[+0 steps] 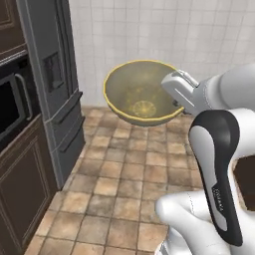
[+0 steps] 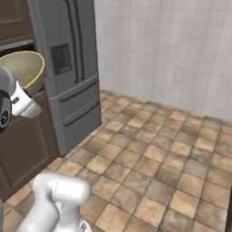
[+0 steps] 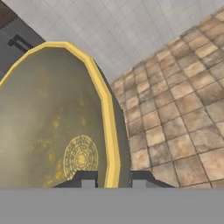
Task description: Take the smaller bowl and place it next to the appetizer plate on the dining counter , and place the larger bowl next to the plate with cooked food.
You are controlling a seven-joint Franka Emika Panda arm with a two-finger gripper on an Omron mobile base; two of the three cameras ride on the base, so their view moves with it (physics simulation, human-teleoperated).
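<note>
The larger bowl (image 1: 137,92), deep and olive-beige with a yellow-gold rim and a yellow round motif inside, hangs in the air above the tiled floor. My gripper (image 1: 175,102) is shut on its right rim. In the hand view the bowl (image 3: 48,122) takes up the left half, and its rim runs down between my two fingertips (image 3: 113,183). The right base view has the bowl (image 2: 22,68) at the far left, partly behind my arm. The smaller red bowl, the appetizer plate and the dining counter are out of view.
A grey fridge (image 1: 55,84) stands at the left beside dark brown cabinets (image 1: 20,189) with a built-in oven (image 1: 10,99). A white tiled wall (image 2: 172,50) runs across the back. Brown floor tiles (image 2: 158,167) spread out below the bowl.
</note>
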